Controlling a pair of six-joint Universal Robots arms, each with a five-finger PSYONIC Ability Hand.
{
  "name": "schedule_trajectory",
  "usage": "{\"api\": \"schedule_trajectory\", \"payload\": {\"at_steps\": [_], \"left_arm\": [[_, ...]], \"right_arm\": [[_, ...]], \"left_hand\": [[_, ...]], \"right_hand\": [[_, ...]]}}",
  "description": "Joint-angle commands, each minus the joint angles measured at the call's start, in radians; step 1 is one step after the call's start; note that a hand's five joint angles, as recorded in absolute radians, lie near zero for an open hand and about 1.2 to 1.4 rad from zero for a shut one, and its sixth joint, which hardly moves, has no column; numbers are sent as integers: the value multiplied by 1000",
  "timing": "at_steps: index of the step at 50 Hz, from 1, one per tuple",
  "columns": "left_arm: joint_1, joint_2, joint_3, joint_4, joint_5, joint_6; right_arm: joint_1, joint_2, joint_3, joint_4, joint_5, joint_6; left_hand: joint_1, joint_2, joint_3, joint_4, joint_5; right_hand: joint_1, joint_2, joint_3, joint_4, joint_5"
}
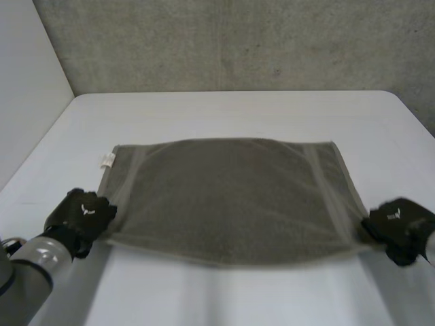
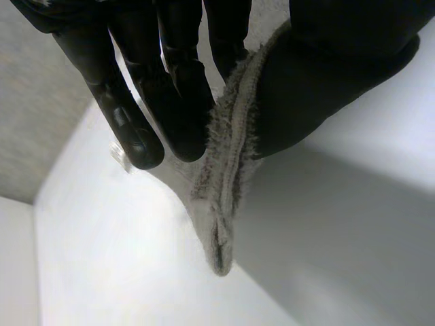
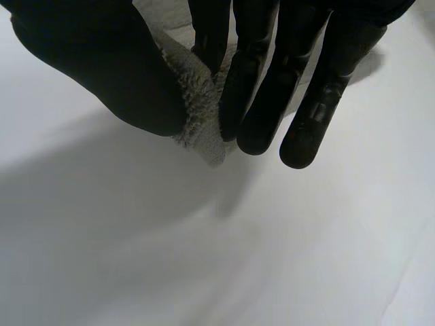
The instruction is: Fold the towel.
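Presently, one grey-brown towel lies spread out on the white table, its near edge lifted off it, with one small white label at its far left corner. Two hands are engaged, both low at the table. The left hand pinches the near left corner between thumb and straight fingers. The right hand pinches the near right corner likewise.
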Motion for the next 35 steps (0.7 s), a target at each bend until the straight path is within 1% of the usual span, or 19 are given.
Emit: {"api": "schedule_trajectory", "payload": {"at_steps": [1, 2, 4, 8, 10, 11, 13, 14, 15, 16, 18, 19, 20, 21, 23, 24, 29, 31, 35], "left_arm": [[45, 161, 1, -421, 115, 99], [45, 161, 1, -422, 115, 100], [68, 168, 24, -430, 181, 127], [83, 149, 80, -397, 209, 126], [85, 111, 115, -361, 207, 123], [83, 52, 156, -321, 204, 123], [82, -7, 207, -287, 201, 124], [68, -67, 265, -263, 198, 126], [59, -123, 324, -244, 194, 124], [59, -124, 325, -244, 194, 124], [23, -252, 461, -235, 171, 124], [23, -253, 462, -235, 171, 124], [7, -320, 534, -233, 157, 123], [6, -320, 535, -233, 157, 123], [-18, -442, 680, -233, 125, 123], [-18, -443, 681, -233, 125, 123], [-32, -604, 887, -233, 79, 119], [-55, -714, 1022, -238, 59, 119], [-73, -807, 1140, -239, 42, 119]], "right_arm": [[-134, -127, 29, 383, -11, -374], [-145, -130, 16, 377, -20, -389], [-142, -130, -5, 350, -34, -374], [-132, -115, -53, 262, -51, -283], [-90, -37, -123, 152, -42, -171], [-90, -37, -123, 152, -42, -171], [0, 79, -224, 72, 8, -81], [0, 80, -225, 72, 9, -80], [40, 129, -273, 45, 48, -50], [40, 129, -274, 44, 49, -50], [104, 222, -367, 9, 128, -7], [105, 223, -367, 9, 128, -7], [127, 273, -411, -12, 159, 10], [147, 322, -457, -46, 180, 28], [161, 362, -494, -92, 185, 56], [161, 362, -495, -92, 185, 56], [200, 483, -626, -291, 202, 156], [213, 517, -664, -326, 210, 162], [241, 574, -737, -368, 237, 159]], "left_hand": [[216, 180, 181, 179, 190], [216, 180, 181, 179, 190], [216, 180, 181, 179, 190], [216, 180, 181, 179, 190], [216, 180, 181, 179, 190], [216, 180, 181, 179, 190], [216, 180, 181, 179, 190], [216, 180, 181, 179, 190], [216, 180, 181, 179, 190], [216, 180, 181, 179, 190], [216, 180, 181, 179, 190], [216, 180, 181, 179, 190], [216, 180, 181, 179, 190], [216, 180, 181, 179, 190], [216, 180, 181, 179, 190], [216, 180, 181, 179, 190], [216, 180, 181, 179, 190], [216, 180, 181, 179, 190], [216, 180, 181, 179, 190]], "right_hand": [[428, 216, 207, 200, 227], [428, 216, 207, 200, 227], [428, 216, 207, 200, 227], [428, 216, 207, 200, 227], [428, 216, 207, 200, 227], [428, 216, 207, 200, 227], [428, 216, 207, 200, 227], [428, 216, 207, 200, 227], [428, 216, 207, 200, 227], [428, 216, 207, 200, 227], [428, 216, 207, 200, 227], [428, 216, 207, 200, 227], [428, 216, 207, 200, 227], [428, 216, 207, 200, 227], [428, 216, 207, 200, 227], [428, 216, 207, 200, 227], [428, 216, 207, 200, 227], [428, 216, 207, 200, 227], [428, 216, 207, 200, 227]]}}
